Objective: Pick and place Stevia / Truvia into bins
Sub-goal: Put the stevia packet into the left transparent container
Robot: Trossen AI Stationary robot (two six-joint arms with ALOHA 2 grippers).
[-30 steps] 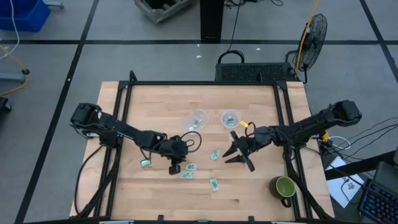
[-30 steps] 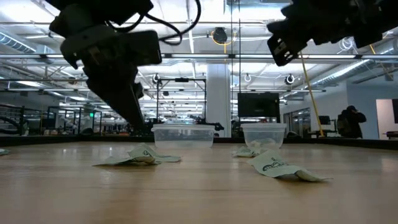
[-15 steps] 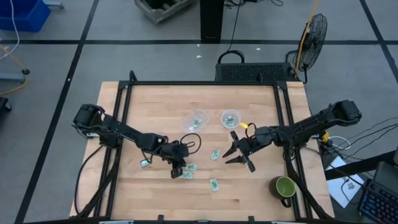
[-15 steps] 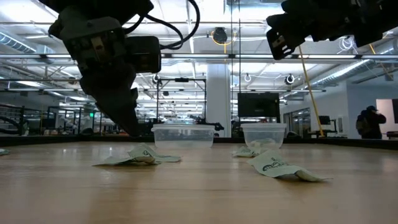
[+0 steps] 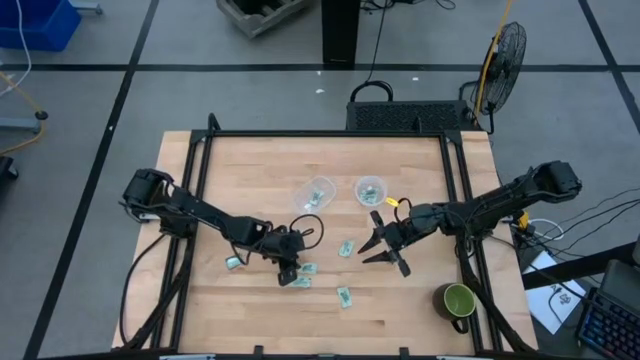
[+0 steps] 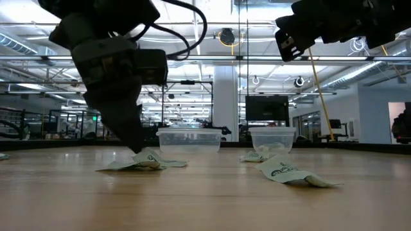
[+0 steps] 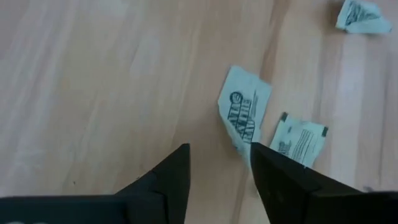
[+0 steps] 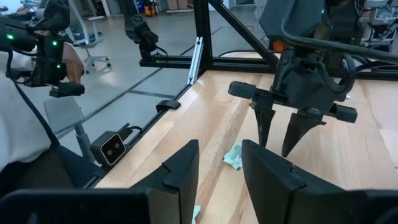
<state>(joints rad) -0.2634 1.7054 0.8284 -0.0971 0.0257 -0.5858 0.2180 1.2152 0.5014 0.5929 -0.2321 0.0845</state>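
Note:
Several pale green-and-white sachets lie flat on the wooden table: two close together (image 5: pixel 302 276), one at the left (image 5: pixel 233 262), one in the middle (image 5: pixel 345 248) and one nearer the front (image 5: pixel 344 296). Two clear cups (image 5: pixel 318 192) (image 5: pixel 370 188) stand behind them. My left gripper (image 5: pixel 287 273) is open, low over the table, beside the pair of sachets; in the left wrist view (image 7: pixel 217 155) one sachet (image 7: pixel 244 115) lies just ahead of its fingers, another (image 7: pixel 298 140) beside it. My right gripper (image 5: pixel 381 252) is open and empty, right of the middle sachet. My left gripper points down with its fingertips at table height in the low view (image 6: pixel 137 149), next to a sachet (image 6: pixel 146 160). One fingertip (image 7: pixel 258 155) stands at that sachet's near corner (image 7: pixel 239 144). I cannot tell whether it touches it.
A green mug (image 5: pixel 458 302) stands at the front right corner. A black frame runs around the table (image 5: pixel 250 160). A fan (image 5: pixel 505 48) stands beyond the far right corner. People show in the room in the right wrist view (image 8: pixel 37 56).
My left gripper has gone down to the table and a little toward the right edge, onto the pair of sachets, its fingers opening wider. The sachets have not moved.

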